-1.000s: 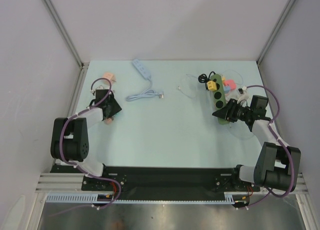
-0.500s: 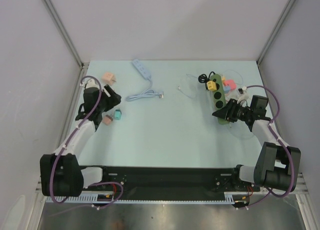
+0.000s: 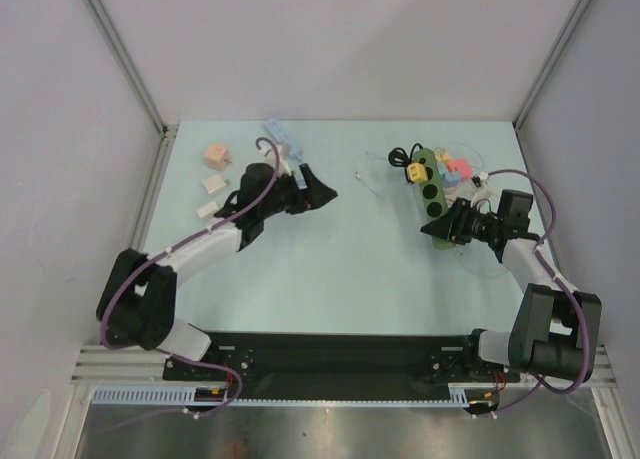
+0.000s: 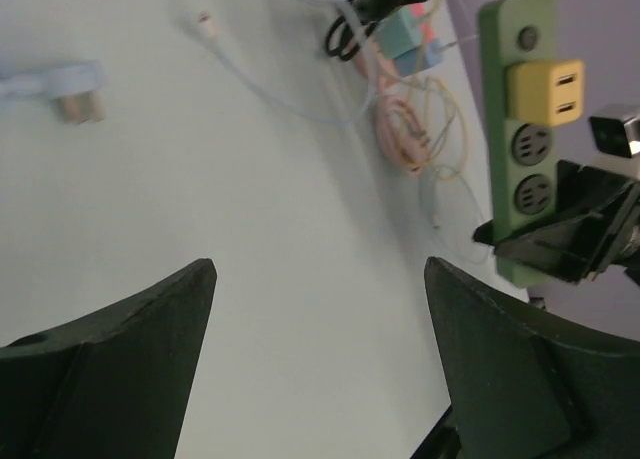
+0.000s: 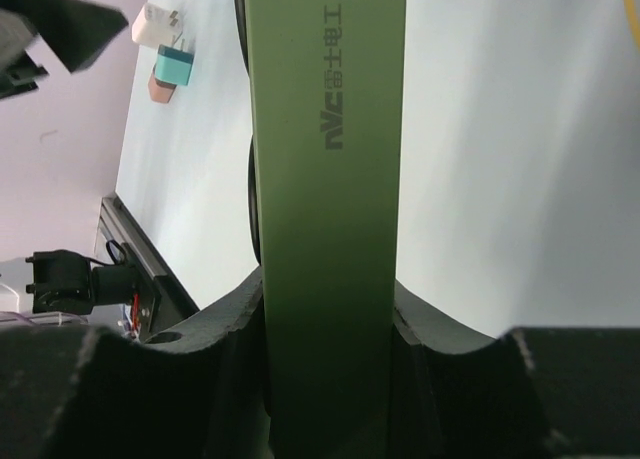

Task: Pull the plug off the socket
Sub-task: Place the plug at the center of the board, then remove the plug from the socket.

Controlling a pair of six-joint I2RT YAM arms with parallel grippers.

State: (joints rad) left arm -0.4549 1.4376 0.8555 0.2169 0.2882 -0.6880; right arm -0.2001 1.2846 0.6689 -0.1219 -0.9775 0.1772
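Jaws of the left gripper [image 3: 318, 191] are standing spread, left of the green power strip [image 3: 432, 189]; the right gripper [image 3: 445, 227] is pinching its near end.

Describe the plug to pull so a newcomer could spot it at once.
At the table's right, the right gripper clamps a green power strip. The plug sits in it toward the far end. It alone is yellow and plugged in; the pink block nearby lies loose.

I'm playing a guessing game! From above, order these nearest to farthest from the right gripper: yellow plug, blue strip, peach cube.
1. Yellow plug, on the green strip the right gripper holds.
2. Blue strip, back middle-left.
3. Peach cube, far left.
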